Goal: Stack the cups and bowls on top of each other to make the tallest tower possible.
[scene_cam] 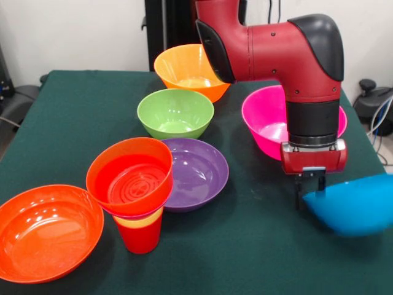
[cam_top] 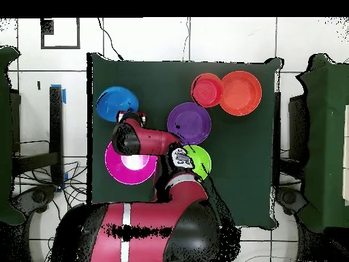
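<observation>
We see the pincer [scene_cam: 311,187] clamped on the glossy blue plastic bowl's [scene_cam: 355,210] rim, raised at the green tabletop's [scene_cam: 258,246] 4 o'clock; the red-cup-based tower [scene_cam: 136,190] stands at 8 o'clock.

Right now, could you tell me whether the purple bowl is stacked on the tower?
No, the purple bowl sits on the table beside the tower, whose top is an orange-red bowl.

Glossy red arm [scene_cam: 270,46] with black joint caps and collar.
</observation>
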Tool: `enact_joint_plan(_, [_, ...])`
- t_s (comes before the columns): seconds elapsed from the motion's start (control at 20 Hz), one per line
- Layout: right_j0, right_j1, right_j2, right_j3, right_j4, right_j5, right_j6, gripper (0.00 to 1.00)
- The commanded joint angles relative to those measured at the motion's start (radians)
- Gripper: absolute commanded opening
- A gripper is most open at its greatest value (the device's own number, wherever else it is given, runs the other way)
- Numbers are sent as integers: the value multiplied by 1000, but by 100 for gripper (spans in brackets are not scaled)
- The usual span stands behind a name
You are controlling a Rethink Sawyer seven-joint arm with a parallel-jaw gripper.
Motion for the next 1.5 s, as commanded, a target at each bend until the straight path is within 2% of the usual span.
enact_joint_plan(0.05, [3, 10, 33, -27, 31, 47, 160, 0])
enact_joint_plan(0.6, [-1, -10, 36, -24, 20, 58, 147, 0])
enact_joint_plan(0.85, [-11, -90, 49, 18, 24, 135, 140, 0])
enact_joint_plan(1.3, [-144, -251, 196, 146, 22, 277, 123, 0])
enact_joint_plan(1.5, [-210, -298, 266, 203, 21, 312, 115, 0])
